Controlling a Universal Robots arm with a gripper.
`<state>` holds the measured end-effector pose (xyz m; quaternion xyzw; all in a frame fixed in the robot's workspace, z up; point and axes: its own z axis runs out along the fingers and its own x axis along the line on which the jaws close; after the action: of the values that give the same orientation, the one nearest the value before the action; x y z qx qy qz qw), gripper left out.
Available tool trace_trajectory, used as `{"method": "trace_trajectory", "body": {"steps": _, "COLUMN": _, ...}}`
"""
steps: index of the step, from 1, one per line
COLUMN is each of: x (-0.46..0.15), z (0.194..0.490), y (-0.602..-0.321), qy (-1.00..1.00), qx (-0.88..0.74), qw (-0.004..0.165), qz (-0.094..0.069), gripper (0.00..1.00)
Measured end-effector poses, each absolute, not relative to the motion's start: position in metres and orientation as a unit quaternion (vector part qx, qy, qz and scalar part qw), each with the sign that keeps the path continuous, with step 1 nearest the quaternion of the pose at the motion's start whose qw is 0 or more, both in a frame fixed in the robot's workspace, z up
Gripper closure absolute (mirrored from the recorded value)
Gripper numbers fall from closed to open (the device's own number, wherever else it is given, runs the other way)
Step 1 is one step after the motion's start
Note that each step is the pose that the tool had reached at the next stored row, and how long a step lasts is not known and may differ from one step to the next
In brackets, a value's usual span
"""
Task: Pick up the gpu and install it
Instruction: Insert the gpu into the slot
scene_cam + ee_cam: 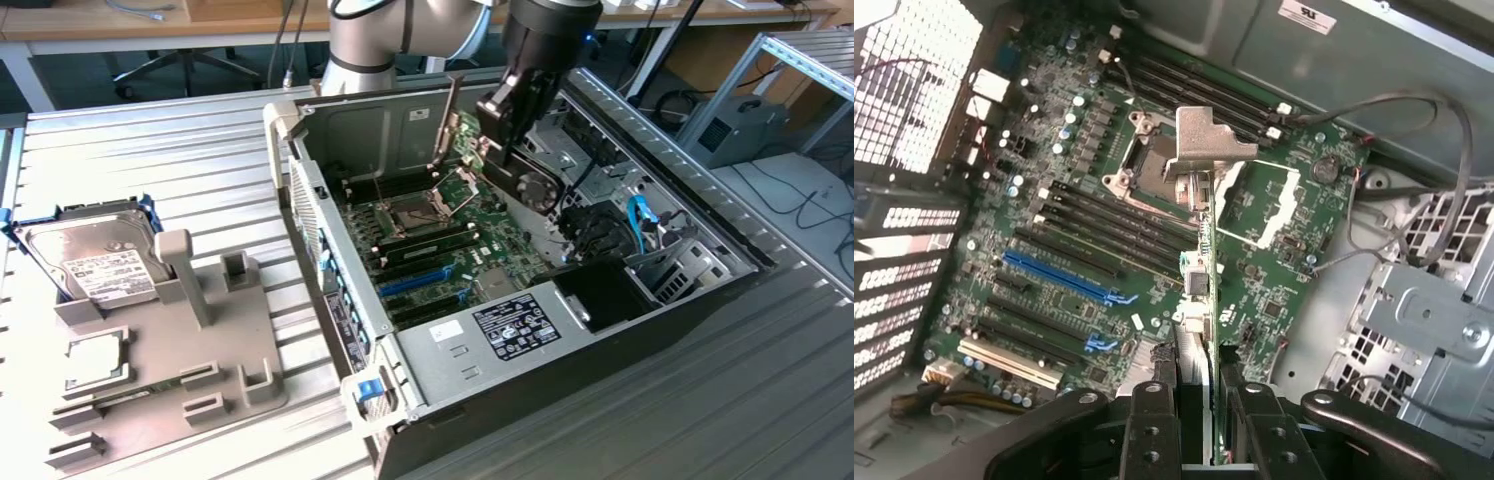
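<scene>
The gpu [1202, 262] appears edge-on in the wrist view, a thin card with its silver bracket [1206, 140] at the far end. My gripper [1197, 388] is shut on the card's near end, with one black finger [1152, 410] on each side. From the exterior view the gripper [502, 128] holds the gpu [469, 150] upright in the air inside the open computer case [310, 190], over the motherboard [447, 245] near its CPU socket. The blue expansion slots [1059, 275] lie off to one side of the card, which touches no slot.
A power supply [514, 325] and cables [638, 222] fill the case's near and exterior-right parts. A drive cage [1429, 320] sits beside the board. At the exterior view's left, a grey fixture [160, 340] holds a silver hard drive [94, 255].
</scene>
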<state>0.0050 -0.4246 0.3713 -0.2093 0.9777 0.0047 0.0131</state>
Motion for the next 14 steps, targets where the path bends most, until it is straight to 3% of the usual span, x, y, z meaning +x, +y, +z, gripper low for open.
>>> {"method": "trace_trajectory", "body": {"steps": 14, "x": 0.0069, "z": 0.3703, "y": -0.4246, "qy": 0.964, "qx": -0.264, "qw": 0.013, "qz": 0.005, "gripper": 0.73}}
